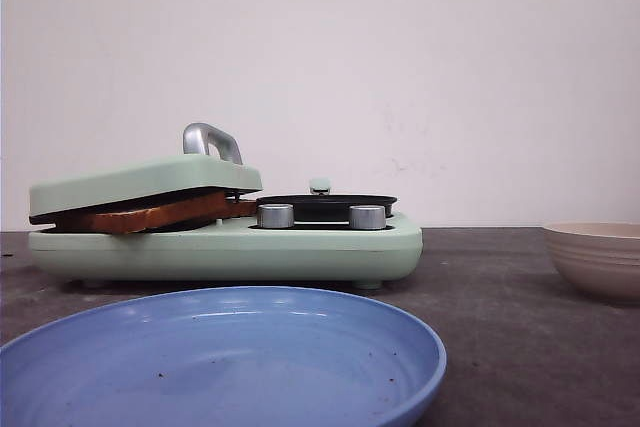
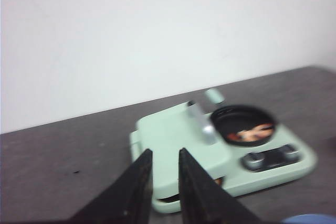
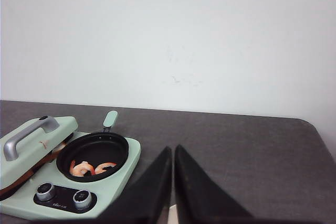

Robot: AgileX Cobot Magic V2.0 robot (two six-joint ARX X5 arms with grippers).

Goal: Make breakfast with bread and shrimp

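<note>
Look at your front view first: the bread (image 1: 150, 215) sits clamped in the press side of the green cooker (image 1: 230, 247), its toasted brown edge showing under the lid (image 1: 140, 182), which rests tilted on it with the metal handle (image 1: 212, 140) on top. From there the pan (image 1: 325, 203) shows only as a dark rim, so you cannot see what is in it. Your right wrist view fills that in: shrimp (image 3: 86, 168) lie in the pan, pink and curled, behind two knobs (image 3: 63, 193).

The front view gives you the blue plate (image 1: 225, 362) nearest the camera and a beige bowl (image 1: 600, 257) off to the right on the table (image 1: 500, 317); neither arm appears there.

Your left gripper (image 2: 163, 182) hangs above the lid, its fingers narrowly parted and holding nothing; that picture is blurred. Your right gripper (image 3: 173, 182) is to the right of the cooker, fingers almost together, nothing between them.
</note>
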